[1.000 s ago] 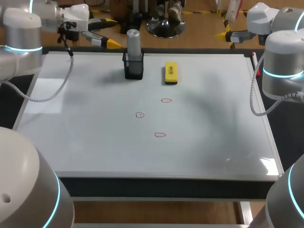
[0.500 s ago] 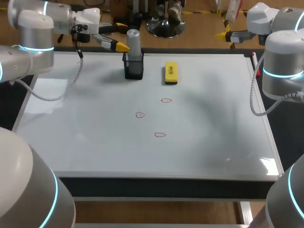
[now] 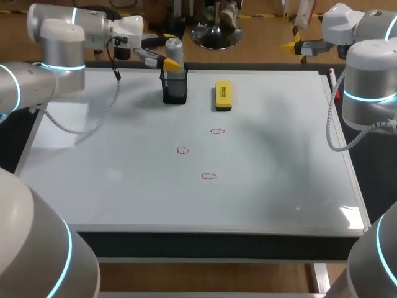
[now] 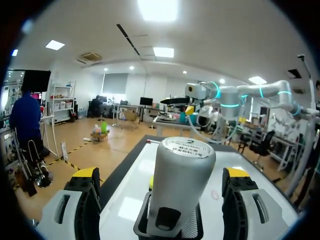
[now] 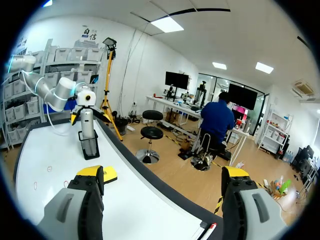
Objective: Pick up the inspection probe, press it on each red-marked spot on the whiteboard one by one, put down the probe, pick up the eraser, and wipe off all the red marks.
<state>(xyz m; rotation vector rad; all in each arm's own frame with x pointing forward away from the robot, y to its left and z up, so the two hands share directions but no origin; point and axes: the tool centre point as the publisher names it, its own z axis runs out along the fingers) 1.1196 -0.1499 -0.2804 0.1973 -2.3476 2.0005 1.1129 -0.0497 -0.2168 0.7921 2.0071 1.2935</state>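
- Here our left fingers (image 4: 86, 174) stand spread either side of the probe (image 4: 181, 175) in its black holder (image 3: 175, 92).
- Our right fingers (image 5: 91, 172) likewise stand spread.

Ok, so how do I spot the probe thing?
Look at the far edge of the big whiteboard, where a black mesh holder stands beside the yellow eraser. The inspection probe is the silver-grey cylinder standing upright in that holder, the only tall thing there.

Whiteboard (image 3: 279, 186) bearing holder (image 3: 175, 91), eraser (image 3: 223, 95)
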